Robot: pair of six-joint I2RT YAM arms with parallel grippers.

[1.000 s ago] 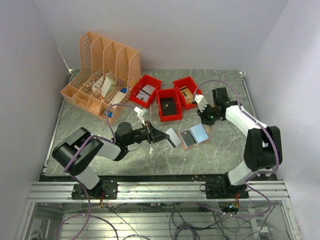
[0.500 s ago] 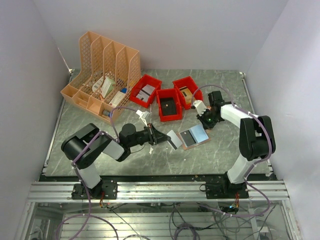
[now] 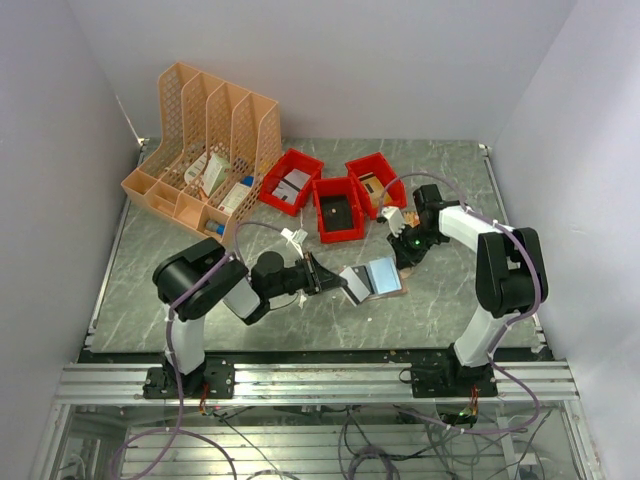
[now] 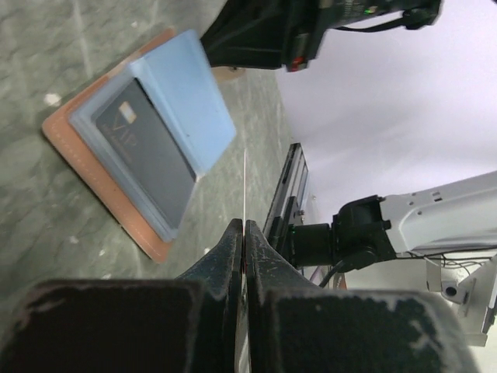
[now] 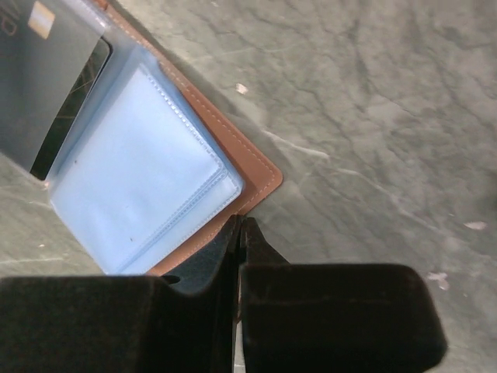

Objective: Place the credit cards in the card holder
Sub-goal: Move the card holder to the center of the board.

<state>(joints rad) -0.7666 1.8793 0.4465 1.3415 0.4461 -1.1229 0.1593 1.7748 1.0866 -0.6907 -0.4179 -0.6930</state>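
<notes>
The left gripper (image 3: pixel 338 280) has advanced, clamping a card (image 3: pixel 353 283) beside the card holder (image 3: pixel 384 272); the closed right gripper (image 3: pixel 405 252) touches it; red bins (image 3: pixel 338 208) behind.

Salmon-brown card holder (image 3: pixel 382 273); grey-marbled table (image 3: pixel 450 305)

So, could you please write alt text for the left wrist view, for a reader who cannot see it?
The left gripper is shut on a thin card seen edge-on, aimed at the open card holder on the grey table. A dark card sits in its clear blue sleeve.
</notes>
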